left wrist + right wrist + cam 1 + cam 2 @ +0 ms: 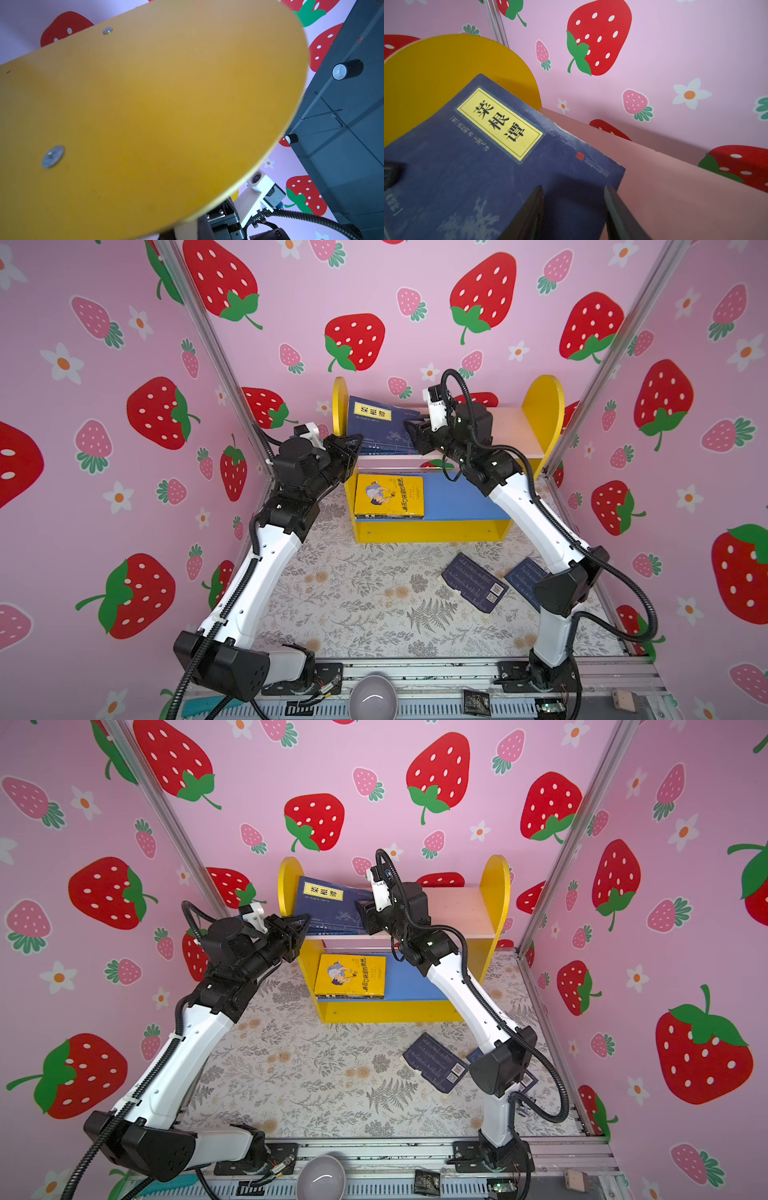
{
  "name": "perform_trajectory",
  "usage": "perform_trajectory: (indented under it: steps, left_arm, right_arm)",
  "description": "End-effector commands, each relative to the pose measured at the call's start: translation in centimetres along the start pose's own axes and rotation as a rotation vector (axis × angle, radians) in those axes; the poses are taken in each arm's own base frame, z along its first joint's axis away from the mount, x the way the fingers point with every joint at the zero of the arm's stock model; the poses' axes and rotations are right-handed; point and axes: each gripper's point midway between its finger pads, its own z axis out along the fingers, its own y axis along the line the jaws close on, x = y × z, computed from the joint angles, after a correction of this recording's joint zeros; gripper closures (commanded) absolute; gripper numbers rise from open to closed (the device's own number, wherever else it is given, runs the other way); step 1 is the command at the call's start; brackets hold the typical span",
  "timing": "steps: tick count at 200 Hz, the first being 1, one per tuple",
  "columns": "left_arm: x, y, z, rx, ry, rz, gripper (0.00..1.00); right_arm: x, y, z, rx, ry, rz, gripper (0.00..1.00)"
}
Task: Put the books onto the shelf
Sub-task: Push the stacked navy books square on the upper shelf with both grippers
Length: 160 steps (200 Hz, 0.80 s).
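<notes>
Navy blue paperback book with a cream title label sits on the pale pink upper board of the small wooden shelf with yellow round-topped sides. It is tilted against the left yellow side panel, with what look like other thin books beneath it. My worry is that it is neither flat nor upright: if a support goes abruptly, it could flop rightward onto the bare board. It could also skid over the near edge toward the bright yellow cartoon-cover book on the blue lower board. A leftward push could shove the light shelf itself, since the left arm is crowded against that panel (its wrist view shows little else). The left gripper is pinched narrow at the book's near-left corner; whether it nips the cover I cannot tell. The right gripper meets the book's right edge with jaws part-way apart, the cover showing between them and nothing clearly clamped. Two more navy paperbacks lie on the floral table cover, near right, well apart from both grippers.
</notes>
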Motion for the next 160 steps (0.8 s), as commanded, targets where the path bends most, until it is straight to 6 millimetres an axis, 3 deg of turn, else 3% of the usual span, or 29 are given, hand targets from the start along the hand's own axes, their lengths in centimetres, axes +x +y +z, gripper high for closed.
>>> perform_trajectory:
  steps: [1, 28, 71, 119, 141, 160]
  left_arm:
    - [-0.9, -1.0, -1.3, 0.019, -0.055, 0.045, 0.78]
    - [-1.3, -0.8, -2.2, -0.006, -0.087, 0.070, 0.49]
    - [-2.8, -0.9, -4.0, -0.057, -0.138, 0.135, 0.23]
    - [-5.8, -0.6, -6.5, -0.188, -0.174, 0.360, 0.19]
    - [-5.2, -1.0, -7.1, -0.191, -0.131, 0.541, 0.20]
    - [-3.3, -1.8, -7.2, -0.121, -0.045, 0.694, 0.20]
  right_arm:
    - [6.0, 0.3, 1.5, 0.017, 0.197, -0.083, 0.54]
    - [8.3, 0.6, 2.1, 0.017, 0.248, -0.089, 0.56]
    - [9.6, 0.4, 2.1, 0.027, 0.280, -0.080, 0.56]
    - [8.8, 0.8, 1.8, 0.010, 0.257, -0.060, 0.54]
    - [7.6, 1.1, 1.6, -0.006, 0.220, -0.057, 0.49]
    - [5.2, 1.4, 1.2, -0.017, 0.152, -0.056, 0.43]
